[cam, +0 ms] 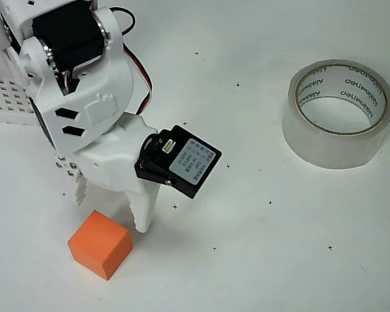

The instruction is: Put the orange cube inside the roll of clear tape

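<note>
The matte orange cube (100, 244), plain-faced, sits just below the white gripper (112, 207), whose fingers stand apart.

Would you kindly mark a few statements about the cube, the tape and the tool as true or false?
1. The orange cube lies inside the roll of clear tape. False: it sits on the table, far left of the roll.
2. The tool is open above the cube. True.
3. The roll stands on edge. False: it lies flat, hole upward.
4. The roll's hole is empty. True.
5. The tool grips the cube. False: the fingers hover apart just above it.
</note>
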Robot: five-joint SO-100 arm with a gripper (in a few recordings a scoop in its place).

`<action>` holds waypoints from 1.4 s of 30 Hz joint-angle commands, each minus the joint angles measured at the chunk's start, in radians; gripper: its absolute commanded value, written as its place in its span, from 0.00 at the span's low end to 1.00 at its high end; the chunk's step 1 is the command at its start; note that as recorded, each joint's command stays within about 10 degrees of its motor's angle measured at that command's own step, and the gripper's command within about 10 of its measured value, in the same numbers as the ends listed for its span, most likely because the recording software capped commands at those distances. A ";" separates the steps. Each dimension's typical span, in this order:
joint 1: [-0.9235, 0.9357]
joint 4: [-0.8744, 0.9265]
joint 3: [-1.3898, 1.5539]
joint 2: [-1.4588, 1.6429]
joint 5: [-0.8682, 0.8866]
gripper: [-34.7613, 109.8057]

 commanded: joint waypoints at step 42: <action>0.080 -0.046 -0.081 -0.179 -0.091 0.52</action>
